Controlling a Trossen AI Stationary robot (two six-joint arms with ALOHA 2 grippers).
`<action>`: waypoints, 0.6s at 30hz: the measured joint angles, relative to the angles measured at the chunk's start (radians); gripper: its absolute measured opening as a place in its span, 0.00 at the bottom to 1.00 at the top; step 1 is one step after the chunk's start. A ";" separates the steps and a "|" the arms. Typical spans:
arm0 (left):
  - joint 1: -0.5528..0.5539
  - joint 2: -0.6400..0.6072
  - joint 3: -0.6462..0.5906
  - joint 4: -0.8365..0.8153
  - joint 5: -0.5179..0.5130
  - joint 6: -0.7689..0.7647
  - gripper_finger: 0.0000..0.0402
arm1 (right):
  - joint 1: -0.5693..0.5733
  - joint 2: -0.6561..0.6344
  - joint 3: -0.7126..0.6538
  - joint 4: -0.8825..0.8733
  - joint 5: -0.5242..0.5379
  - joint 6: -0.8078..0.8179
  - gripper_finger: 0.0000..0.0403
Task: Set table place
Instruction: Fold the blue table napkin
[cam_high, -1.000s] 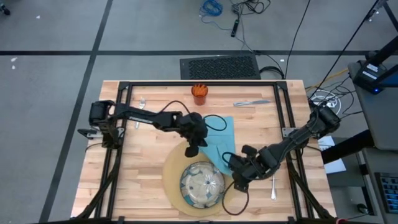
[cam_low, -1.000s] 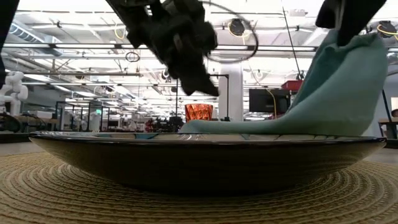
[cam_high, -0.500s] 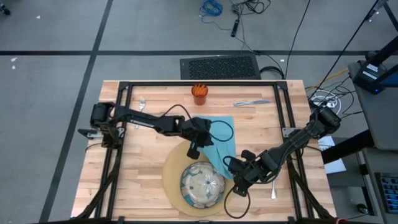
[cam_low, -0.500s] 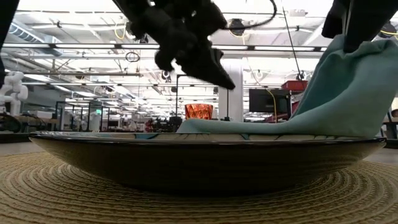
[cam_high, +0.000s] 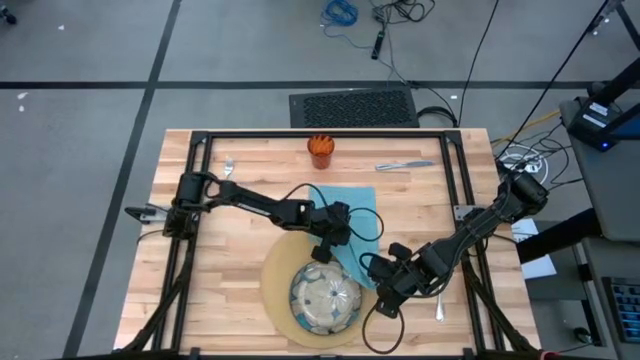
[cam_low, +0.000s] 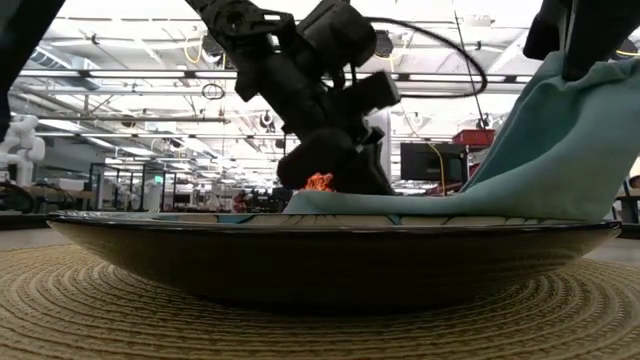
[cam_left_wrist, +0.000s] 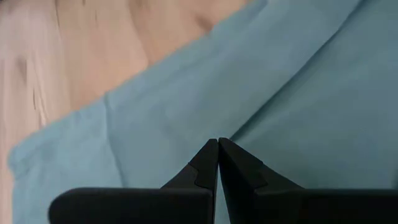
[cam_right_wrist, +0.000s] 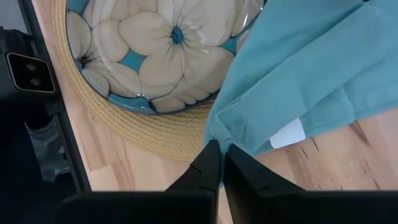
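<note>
Now, at the far left corner of the table lies the fork, well away from both grippers. The left arm reaches in from the left edge toward the middle, and the left gripper points down at the napkin, its two fingers pressed together with nothing between them; the wrist view shows the tips right at the teal cloth, with bare wood off to one side. In the low view that gripper hangs low behind the dish rim, partly covering the cup. The cup stands at the far edge, well beyond the left gripper. Just below that gripper, toward the near edge, the mat carries the dish, and the napkin's near corner is held up beside the dish's right side. The right gripper sits just right of the dish, fingers clamped on the napkin's corner hem, which is lifted above the mat; in the low view the cloth rises steeply up to the right. The knife lies at the far right, well apart from both grippers. The spoon lies near the right gripper, on its right side.
</note>
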 joint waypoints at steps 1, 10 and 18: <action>-0.005 -0.002 0.001 -0.001 0.000 -0.001 0.00 | 0.001 0.000 0.000 -0.001 0.000 0.000 0.00; -0.014 -0.011 0.002 -0.019 -0.106 -0.079 0.30 | 0.001 0.000 0.000 0.000 0.000 -0.005 0.00; -0.036 -0.011 0.002 0.022 -0.112 0.002 0.42 | 0.001 0.000 0.000 0.019 0.000 -0.005 0.00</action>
